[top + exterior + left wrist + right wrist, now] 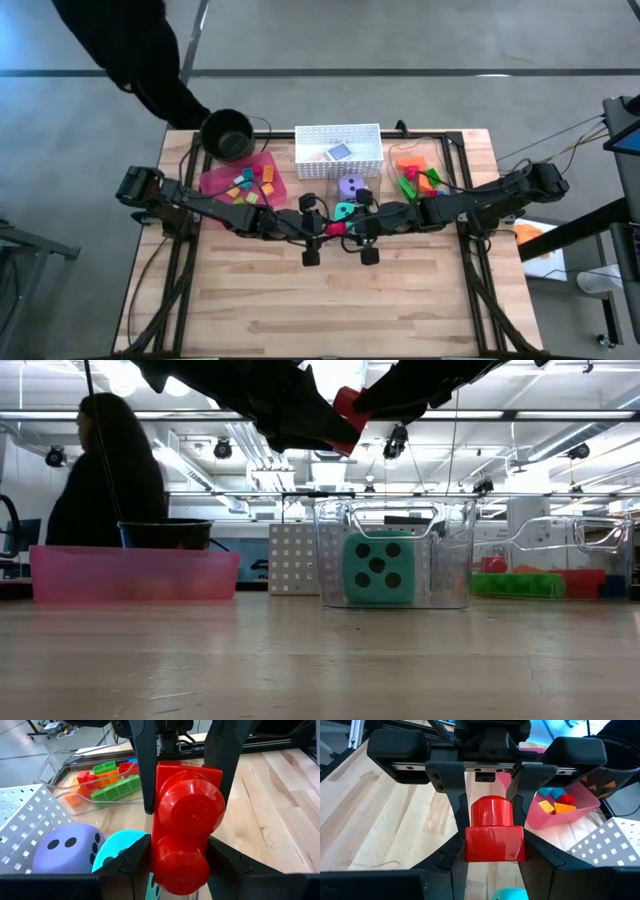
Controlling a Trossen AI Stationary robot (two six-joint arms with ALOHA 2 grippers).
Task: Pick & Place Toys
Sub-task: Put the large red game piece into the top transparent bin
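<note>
A red brick (336, 228) hangs above the table's middle, between my two grippers, which meet tip to tip. My left gripper (180, 867) comes in from the table's left and is shut on the brick (185, 815). My right gripper (495, 857) comes in from the right and is shut on the same brick (494, 840). In the low view the brick (349, 410) is high above the table. Just beyond the grippers a teal dotted die (345, 210) and a purple die (350, 186) sit in a clear container (395, 555). My left gripper pinches the brick's two side faces (156, 860) between its two fingers, at the end nearer its wrist. The fingers come from the table's left, slanting a little down. The brick is lifted clear of the table, its round studs toward the left wrist camera. My right gripper has its two fingers (451, 862) on the side faces of the brick's blocky end (470, 845). They come from the table's right, slanting slightly down, opposite the left gripper's fingers (455, 802). The brick stays clear of the table between both holds.
A pink tray (215, 180) with small bricks and a black pot (228, 135) stand at the far left. A white perforated basket (338, 135) is at the far middle, a clear bin (440, 160) of green and orange bricks at the far right. A person (100, 480) stands beyond the far left corner.
</note>
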